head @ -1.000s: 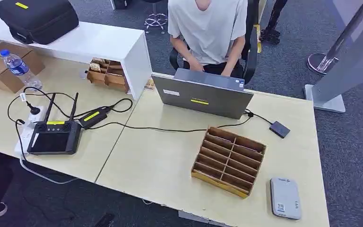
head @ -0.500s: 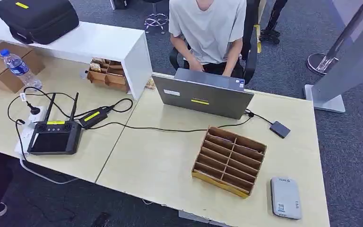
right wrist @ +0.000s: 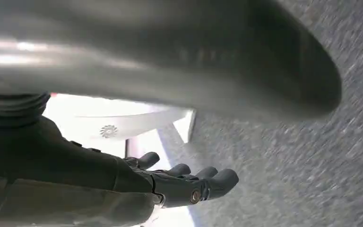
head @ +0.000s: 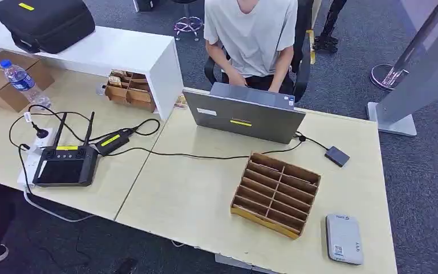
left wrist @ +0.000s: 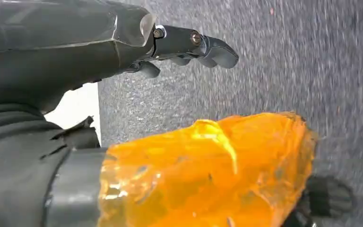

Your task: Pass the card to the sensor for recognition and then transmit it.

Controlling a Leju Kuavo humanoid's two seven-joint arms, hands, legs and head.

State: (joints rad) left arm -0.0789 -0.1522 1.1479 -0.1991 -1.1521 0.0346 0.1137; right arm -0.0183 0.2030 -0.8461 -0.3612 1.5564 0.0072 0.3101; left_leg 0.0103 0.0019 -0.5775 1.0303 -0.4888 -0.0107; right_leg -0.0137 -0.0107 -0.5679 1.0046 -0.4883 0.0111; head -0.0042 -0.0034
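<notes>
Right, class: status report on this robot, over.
Left hand, right hand over carpet, holding nothing. Grey sensor lies bare at table corner. Wooden divider tray beside it.

Head cam looks down on desk [head: 194, 200]; 2 wrist cams face carpet.

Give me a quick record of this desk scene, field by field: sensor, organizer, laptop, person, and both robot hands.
sensor: grey card reader, flat at the desk's near right corner
organizer: slotted wooden tray, beside the reader; contents cannot be told
laptop: laptop open, lid back toward the camera
person: person seated behind the laptop
left hand: left hand hanging over carpet, holding nothing
right hand: right hand likewise
</notes>
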